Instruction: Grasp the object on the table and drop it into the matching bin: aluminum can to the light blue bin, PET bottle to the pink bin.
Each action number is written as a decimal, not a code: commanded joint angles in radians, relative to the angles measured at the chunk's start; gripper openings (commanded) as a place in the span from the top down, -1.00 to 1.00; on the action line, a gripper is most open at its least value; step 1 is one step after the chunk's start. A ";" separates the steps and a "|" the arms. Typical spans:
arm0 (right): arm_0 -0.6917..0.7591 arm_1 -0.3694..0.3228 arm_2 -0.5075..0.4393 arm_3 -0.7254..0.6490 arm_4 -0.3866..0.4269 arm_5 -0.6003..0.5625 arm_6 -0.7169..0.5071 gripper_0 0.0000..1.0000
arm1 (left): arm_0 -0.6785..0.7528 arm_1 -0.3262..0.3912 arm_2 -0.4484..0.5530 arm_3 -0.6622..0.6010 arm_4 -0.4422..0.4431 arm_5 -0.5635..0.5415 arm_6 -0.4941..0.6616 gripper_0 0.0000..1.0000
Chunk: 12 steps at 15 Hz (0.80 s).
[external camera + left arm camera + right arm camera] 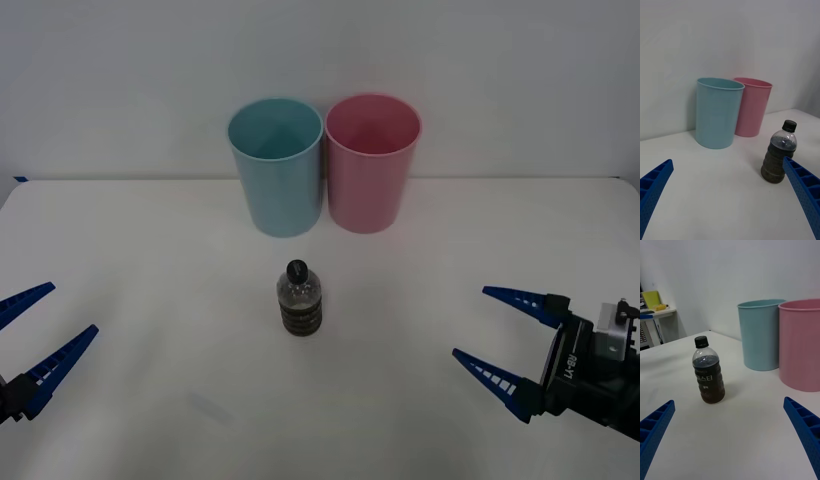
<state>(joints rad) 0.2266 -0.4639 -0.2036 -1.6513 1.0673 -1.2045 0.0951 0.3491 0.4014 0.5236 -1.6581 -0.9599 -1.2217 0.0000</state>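
Down at the near left corner of the white table [120,260], the left gripper [28,345] hovers with its blue ribbed fingers [55,368] spread wide apart and nothing between them, well apart from the bottle. Toward the middle of the table stands the PET bottle [299,298], upright, with a black screw cap and a dark brown band around its clear body; it is untouched by either arm and sits nearer the front edge than the two bins. Behind it, close to the far edge, the light blue bin [276,165] stands upright just beside the pink bin [371,160], blue on the left and pink on the right, their walls touching or nearly so, both open-mouthed and much taller than the bottle. At the near right corner the right gripper [490,340] is held high over the table, its blue fingers [492,378] likewise apart and holding nothing, pointed inward toward the bottle from well off to the side.
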 commanded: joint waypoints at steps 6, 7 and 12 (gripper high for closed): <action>-0.179 -0.033 0.205 0.177 0.000 0.049 0.094 -1.00 | 0.000 0.000 0.000 0.000 0.000 0.000 0.000 -1.00; -0.199 -0.033 0.231 0.200 0.000 0.060 0.106 -1.00 | 0.000 0.000 0.000 0.000 0.000 0.000 0.000 -1.00; -0.257 -0.032 0.352 0.235 -0.012 0.177 0.193 -1.00 | 0.000 0.000 0.000 0.000 0.000 0.000 0.000 -1.00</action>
<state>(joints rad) -0.0240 -0.4969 0.1275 -1.4164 1.0575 -1.0503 0.2850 0.3491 0.4014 0.5236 -1.6581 -0.9599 -1.2217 0.0000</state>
